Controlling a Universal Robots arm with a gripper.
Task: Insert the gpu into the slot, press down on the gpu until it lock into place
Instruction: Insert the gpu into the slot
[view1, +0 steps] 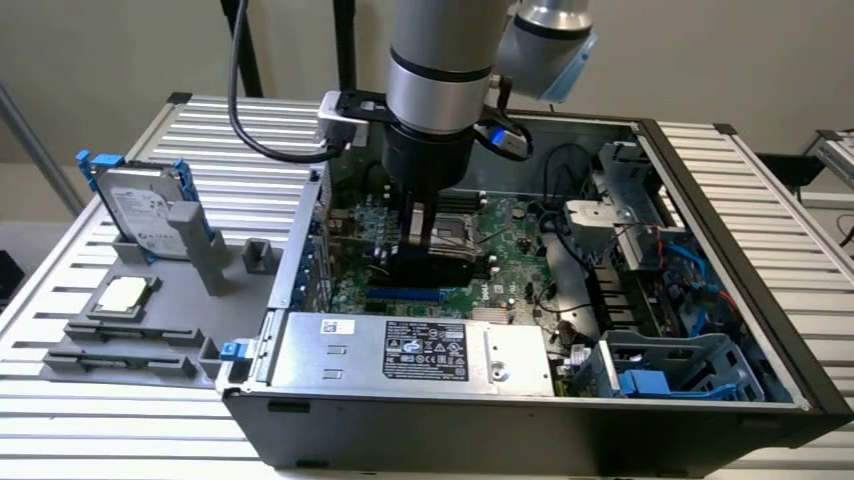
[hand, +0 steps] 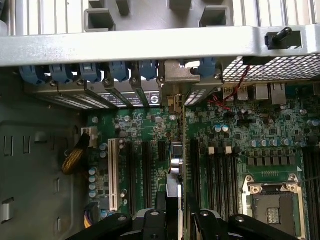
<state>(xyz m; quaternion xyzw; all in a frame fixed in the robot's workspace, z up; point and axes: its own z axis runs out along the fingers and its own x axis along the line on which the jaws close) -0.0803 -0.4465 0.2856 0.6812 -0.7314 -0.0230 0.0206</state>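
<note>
Inside the open computer case (view1: 747, 300), my gripper (view1: 424, 250) is shut on the gpu (view1: 447, 272), a black card held upright on its edge above the motherboard (view1: 514, 230). The card's lower edge is right at the bright-blue slot (view1: 400, 296); I cannot tell whether it is seated. The wrist view looks down the gpu (hand: 175, 165) edge-on, with its silver bracket (hand: 174, 80) up against the case's rear wall, and my gripper (hand: 175, 217) clamps it from both sides. There the card hides the slot.
A silver labelled power supply box (view1: 414, 350) sits close in front of the slot. Black memory strips (hand: 220, 170) and the CPU socket (hand: 272, 202) lie beside the card, a white connector (hand: 113, 172) on its other side. Outside the case stand a hard drive (view1: 140, 210) and a loose CPU (view1: 123, 293).
</note>
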